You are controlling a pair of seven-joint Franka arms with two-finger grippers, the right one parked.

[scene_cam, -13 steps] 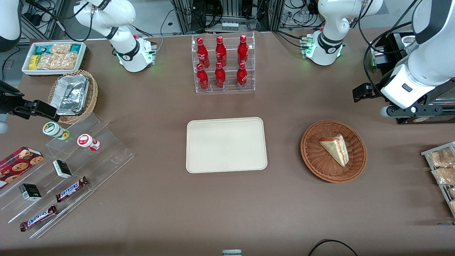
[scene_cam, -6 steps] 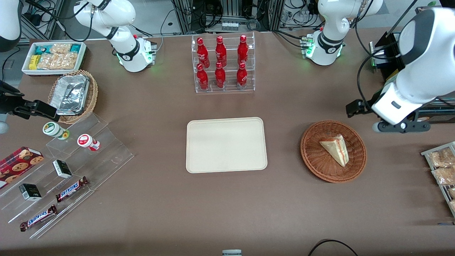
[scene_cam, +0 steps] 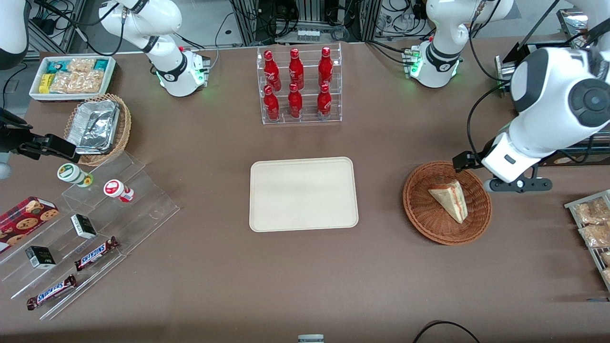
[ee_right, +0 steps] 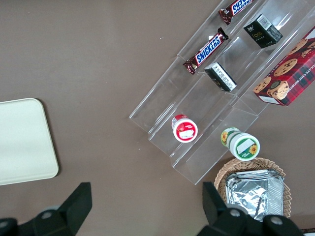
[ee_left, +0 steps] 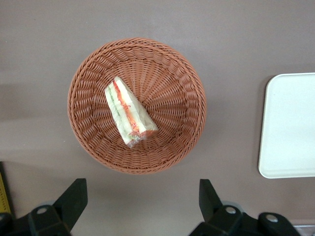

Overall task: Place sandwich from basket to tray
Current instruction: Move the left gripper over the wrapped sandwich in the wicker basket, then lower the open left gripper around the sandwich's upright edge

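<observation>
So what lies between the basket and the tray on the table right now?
Nothing: in the front view only bare brown tabletop separates the basket from the tray. The sandwich sits in the basket; the open gripper hovers above its rim.

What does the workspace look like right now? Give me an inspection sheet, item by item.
Surface: brown table, no spills seen.
Sandwich: the sandwich lies in the basket, untouched.
Tray: the tray sits mid-table with nothing on it.
Clutter: rack of red bottles farther from the front camera than the tray; clear steps with Snickers bars, toward the parked arm's end; foil containers in a tan basket; bin of snack packets.
Gripper: the left gripper hovers above the table just off the basket's rim, open, holding nothing.
Cables: black cable loops along the working arm; another at the table's near edge.
Surroundings: equipment racks and wiring past the table.
</observation>
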